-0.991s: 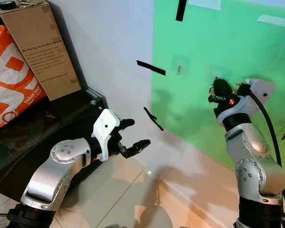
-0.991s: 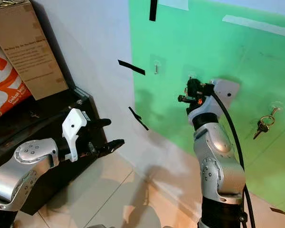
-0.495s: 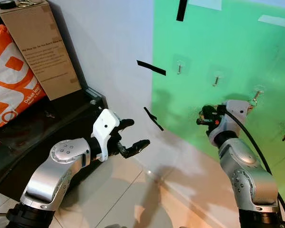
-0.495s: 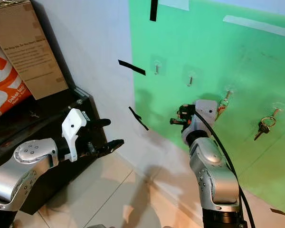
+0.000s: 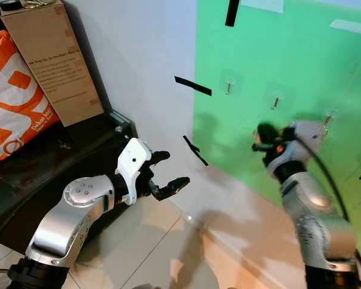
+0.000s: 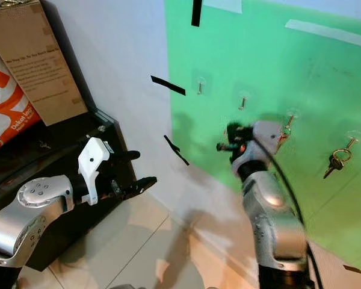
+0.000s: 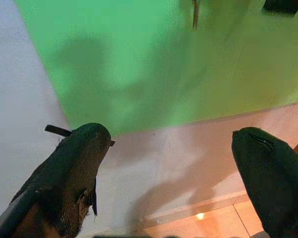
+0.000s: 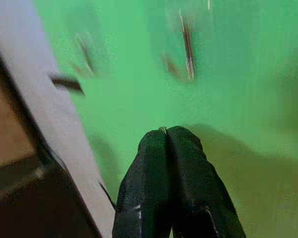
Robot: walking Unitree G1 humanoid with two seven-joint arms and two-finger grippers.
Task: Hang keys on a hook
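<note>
Lowered from hook height, right hand (image 6: 228,139) pinched shut on a key's ring, left hand (image 5: 168,174) open; keys (image 6: 335,161), 3 o'clock, light, jangly: grasp ring.

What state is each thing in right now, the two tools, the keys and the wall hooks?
Left tool: open, empty, held low.
Right tool: shut, holding a key, raised near the green wall.
More keys: hanging on the rightmost hook.
Two left hooks: bare.
</note>
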